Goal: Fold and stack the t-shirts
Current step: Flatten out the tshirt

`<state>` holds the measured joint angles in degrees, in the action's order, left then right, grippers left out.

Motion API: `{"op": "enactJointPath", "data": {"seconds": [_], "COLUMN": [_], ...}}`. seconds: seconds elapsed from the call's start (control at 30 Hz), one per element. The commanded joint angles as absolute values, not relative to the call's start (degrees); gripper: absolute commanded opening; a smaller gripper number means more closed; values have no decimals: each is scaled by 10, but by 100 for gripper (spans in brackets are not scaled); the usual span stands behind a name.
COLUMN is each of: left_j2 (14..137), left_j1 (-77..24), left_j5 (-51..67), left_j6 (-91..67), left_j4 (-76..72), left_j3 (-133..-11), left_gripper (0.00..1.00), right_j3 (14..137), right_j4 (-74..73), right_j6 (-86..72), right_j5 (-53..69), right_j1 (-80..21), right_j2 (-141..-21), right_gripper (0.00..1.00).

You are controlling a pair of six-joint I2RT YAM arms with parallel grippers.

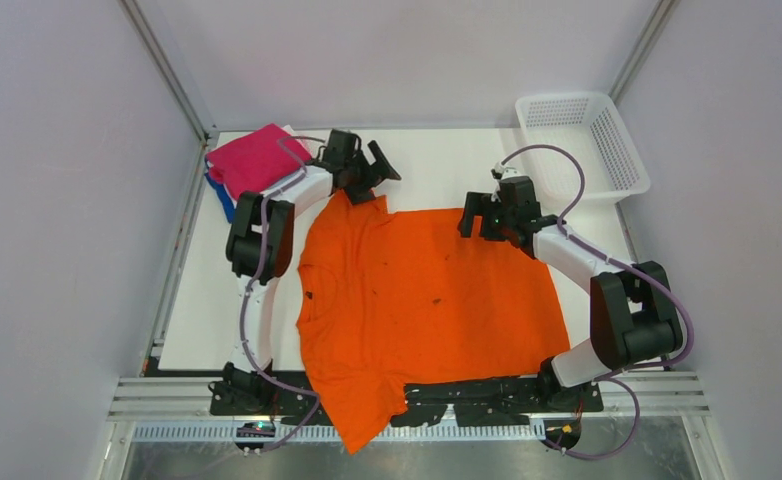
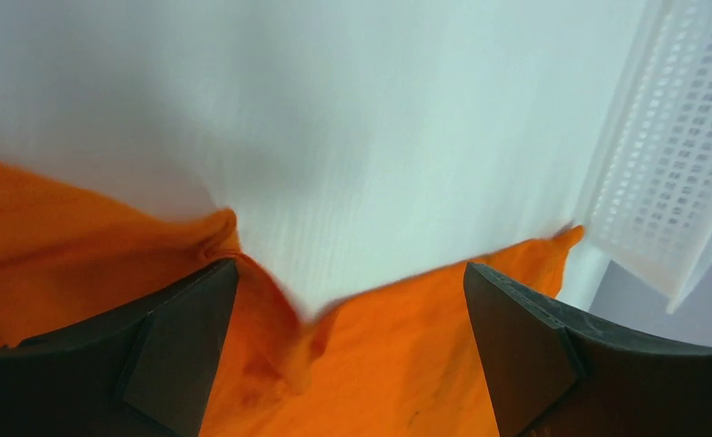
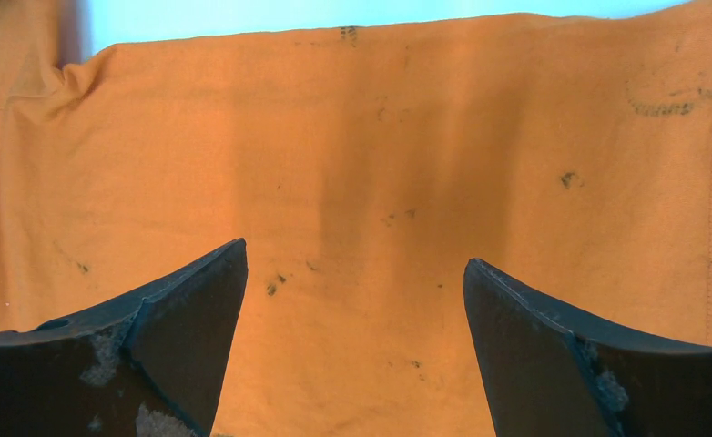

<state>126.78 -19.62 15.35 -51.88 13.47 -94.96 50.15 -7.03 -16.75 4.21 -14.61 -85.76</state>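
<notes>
A bright orange t-shirt [image 1: 427, 295] lies spread flat across the table, neck to the left, one sleeve hanging over the near edge. My left gripper [image 1: 375, 170] is open, just above the shirt's far sleeve; in the left wrist view that sleeve and far edge [image 2: 398, 364] lie between the spread fingers. My right gripper [image 1: 479, 222] is open over the shirt's far hem corner; the right wrist view shows flat orange cloth [image 3: 361, 237] with small dark specks between its fingers. A folded stack with a magenta shirt [image 1: 255, 158] on top, blue and white beneath, sits at the far left.
A white plastic mesh basket [image 1: 607, 150] stands at the far right corner and shows in the left wrist view [image 2: 671, 164]. Bare white table [image 1: 437, 165] runs along the back between the stack and the basket. Grey walls enclose the cell.
</notes>
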Motion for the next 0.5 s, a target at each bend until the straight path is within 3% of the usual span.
{"op": "enactJointPath", "data": {"seconds": [0.0,0.23,0.33,0.47], "left_j2": [1324,1411,1334,1163], "left_j1": [-198,-199,-203,-210], "left_j5": [150,191,160,92], "left_j6": [-538,-462,-410,-340], "left_j4": [123,279,300,299], "left_j3": [-1085,-1323,-1260,-1085], "left_gripper": [100,100,100,100], "right_j3": [500,497,499,497], "right_j4": [-43,-45,-55,-68], "right_j6": [-173,-174,-174,-185], "right_j5": [39,38,36,32], "right_j1": [-140,-134,-134,-134], "right_j2": [-846,-843,-843,-840], "right_gripper": [96,95,96,96]}}
